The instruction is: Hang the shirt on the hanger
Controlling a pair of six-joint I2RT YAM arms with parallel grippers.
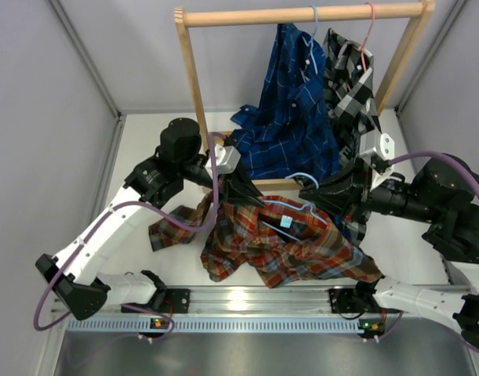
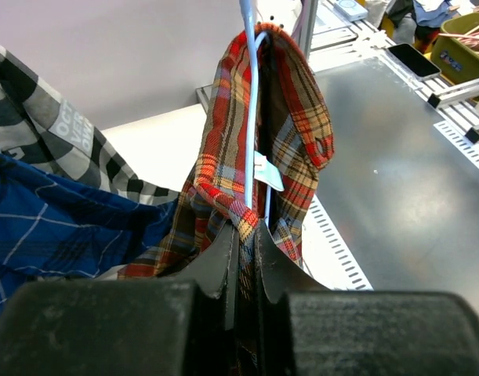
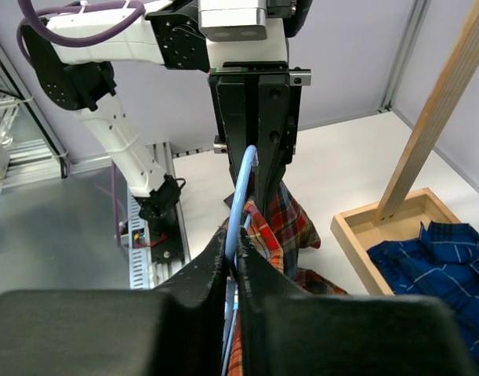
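While both arms meet over the middle of the table (image 1: pixel 141 149), the overhead camera gives me the shirt (image 1: pixel 302 251) spread in a crumpled heap near the front edge, its collar end lifted up between the two grippers. The hanger (image 1: pixel 290 205) lies across that raised part. My left gripper (image 1: pixel 241 186) comes in from the left and my right gripper (image 1: pixel 317 194) from the right, the two tips close together. Behind them a blue shirt (image 1: pixel 290 117) and a black-and-white shirt (image 1: pixel 349 86) hang from the wooden rack (image 1: pixel 302 14).

On the left wrist camera, I see the left fingers drawn almost together. They pinch a fold of the shirt's collar, and the hanger's wire runs down into the same narrow gap. The collar stands up above the tips, draped round the wire. The blue shirt and the checked one fill the left of this view.

On the right wrist camera, the right fingers are closed tight on the hanger's wire, which rises in a loop to the left gripper held almost level straight ahead. The shirt dangles under that gripper, above the table. The rack's post and base sit to the right, with blue cloth lying in the base.
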